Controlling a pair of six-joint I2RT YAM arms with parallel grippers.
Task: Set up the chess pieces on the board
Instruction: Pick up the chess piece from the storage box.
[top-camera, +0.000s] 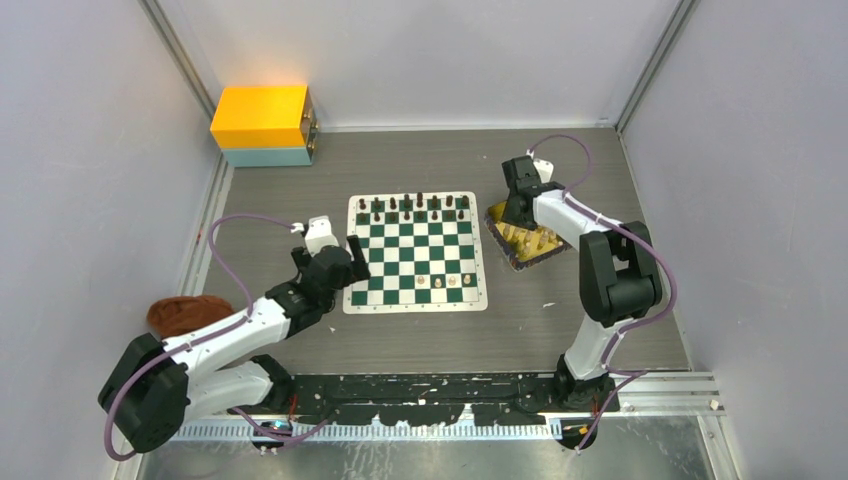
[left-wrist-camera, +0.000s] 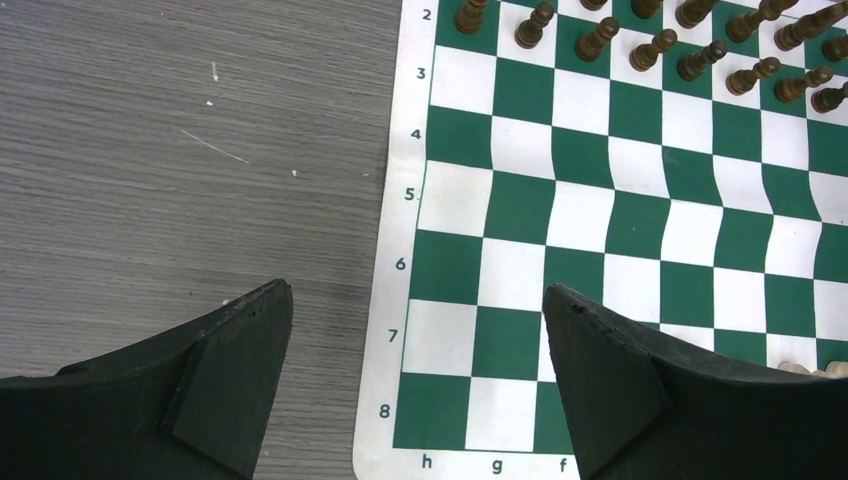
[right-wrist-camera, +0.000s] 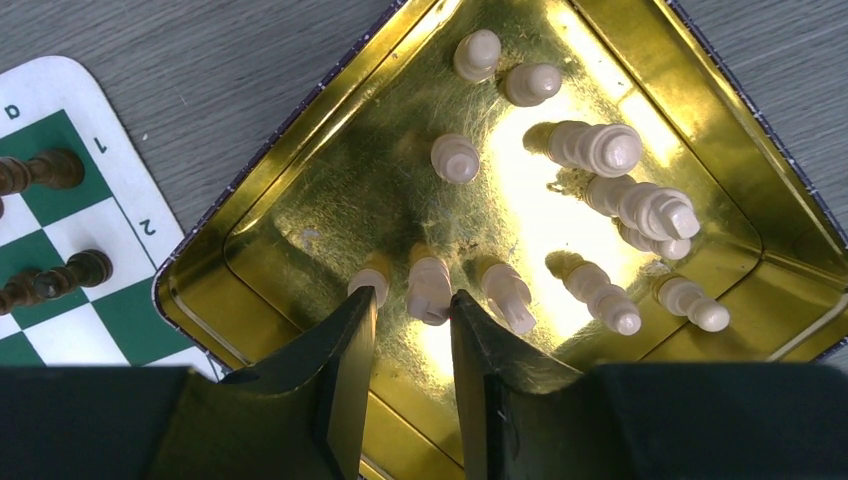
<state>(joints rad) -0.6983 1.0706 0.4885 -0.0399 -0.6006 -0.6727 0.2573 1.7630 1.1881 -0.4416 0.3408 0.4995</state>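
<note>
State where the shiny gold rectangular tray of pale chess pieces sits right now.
In the top view, the shiny gold rectangular tray lies just right of the green-and-white checked board, beneath the right gripper.

- Top view: bright, even light from above; shadows on the table (top-camera: 430, 340) are short and faint.
- The yellow box (top-camera: 260, 115) glows, close to overexposed.
- Right wrist view: the gold tray (right-wrist-camera: 300, 200) throws hard glare, and a blown-out patch washes over the cream pieces (right-wrist-camera: 600, 148).
- Left wrist view: the board (left-wrist-camera: 590, 215) is sharp, but its lines look bowed.
- The left fingers (left-wrist-camera: 230, 370) show as dark, nearly featureless shapes.
</note>
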